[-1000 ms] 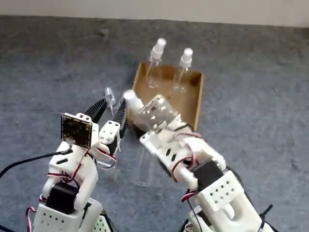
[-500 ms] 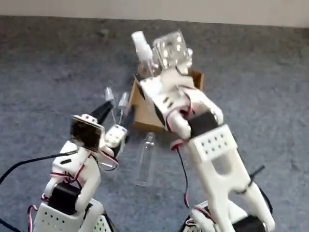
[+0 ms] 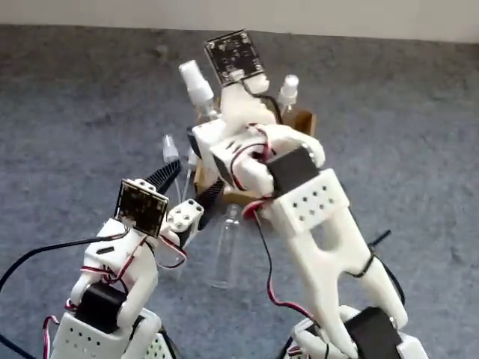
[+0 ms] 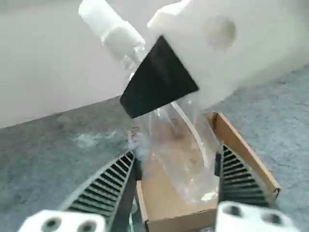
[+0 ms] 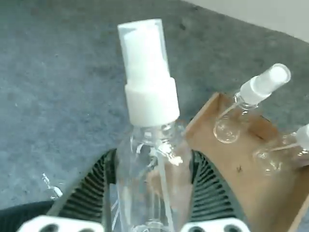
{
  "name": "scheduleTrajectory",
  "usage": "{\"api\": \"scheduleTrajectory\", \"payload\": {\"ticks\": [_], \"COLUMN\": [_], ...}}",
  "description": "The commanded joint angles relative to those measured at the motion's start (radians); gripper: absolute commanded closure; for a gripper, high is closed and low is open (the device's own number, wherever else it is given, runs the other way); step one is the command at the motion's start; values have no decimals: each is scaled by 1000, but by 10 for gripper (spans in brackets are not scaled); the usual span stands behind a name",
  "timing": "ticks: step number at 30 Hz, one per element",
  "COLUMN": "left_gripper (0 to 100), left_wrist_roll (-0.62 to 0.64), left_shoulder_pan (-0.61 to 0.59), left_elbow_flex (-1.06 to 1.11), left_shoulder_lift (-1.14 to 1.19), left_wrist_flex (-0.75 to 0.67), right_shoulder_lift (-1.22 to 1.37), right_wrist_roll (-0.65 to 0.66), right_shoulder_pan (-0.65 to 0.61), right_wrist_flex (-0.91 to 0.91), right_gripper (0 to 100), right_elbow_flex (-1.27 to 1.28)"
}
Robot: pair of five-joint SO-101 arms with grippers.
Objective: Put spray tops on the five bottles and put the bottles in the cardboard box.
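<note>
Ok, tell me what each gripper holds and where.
Right gripper: bottle, clamped around its clear body below the spray top. Left gripper: open, holding nothing.

Cardboard box (image 3: 305,120) mostly behind right arm (image 3: 307,198)

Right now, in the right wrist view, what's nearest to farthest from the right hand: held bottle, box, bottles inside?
1. Held bottle: gripped in the right hand.
2. Cardboard box: near wall, just beyond.
3. Two standing bottles inside it: too close to rank apart.
</note>
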Motion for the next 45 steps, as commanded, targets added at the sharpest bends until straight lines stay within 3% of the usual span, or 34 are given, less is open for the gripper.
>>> {"api": "scheduleTrajectory", "payload": {"ticks": [1, 14, 21, 27, 31, 34, 39, 45], "left_gripper": [782, 783, 783, 784, 784, 784, 784, 784], "left_wrist_roll": [-11, -11, -11, -29, -104, -104, -103, -106], "left_shoulder_pan": [-12, -13, -41, -71, -236, -337, -360, -387], "left_elbow_flex": [-33, -25, -27, -28, -33, -21, 65, 120], "left_shoulder_lift": [4, 5, 5, 4, 5, 5, 5, 5], "left_wrist_flex": [3, -12, -20, 5, 126, 169, 181, 181], "right_shoulder_lift": [-97, -243, -275, -165, -134, -151, -160, -76], "right_wrist_roll": [-3, 0, 74, 77, 77, 75, 75, 75], "right_shoulder_pan": [-8, -4, 39, 237, 323, 318, 251, 179], "right_wrist_flex": [42, 189, 213, 4, -205, -383, -697, -866], "right_gripper": [994, 994, 994, 994, 994, 994, 994, 994], "right_elbow_flex": [-70, -70, -67, 7, 130, 282, 536, 628]}}
